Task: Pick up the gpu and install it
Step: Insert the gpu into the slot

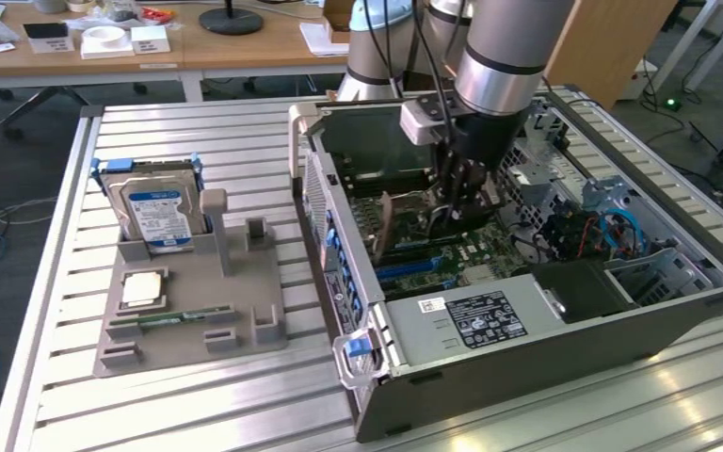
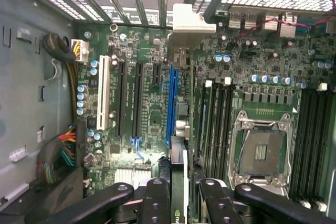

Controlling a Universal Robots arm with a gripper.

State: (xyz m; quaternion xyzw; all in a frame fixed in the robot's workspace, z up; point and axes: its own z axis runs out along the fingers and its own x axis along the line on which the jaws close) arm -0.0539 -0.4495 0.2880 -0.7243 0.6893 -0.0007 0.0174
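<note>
The hand (image 1: 454, 205) sits deep inside the open case (image 1: 550, 330), clamped on the gpu (image 2: 178, 174) with a finger on each face. The card stands on edge over the motherboard (image 2: 149, 114), lined up along the blue slot (image 2: 171, 103), its silver bracket toward the case's rear wall. I'd judge it light and stiff but fragile. Best held on the cooler body, clear of the fan and edge contacts. Seated or not? Can't tell.
</note>
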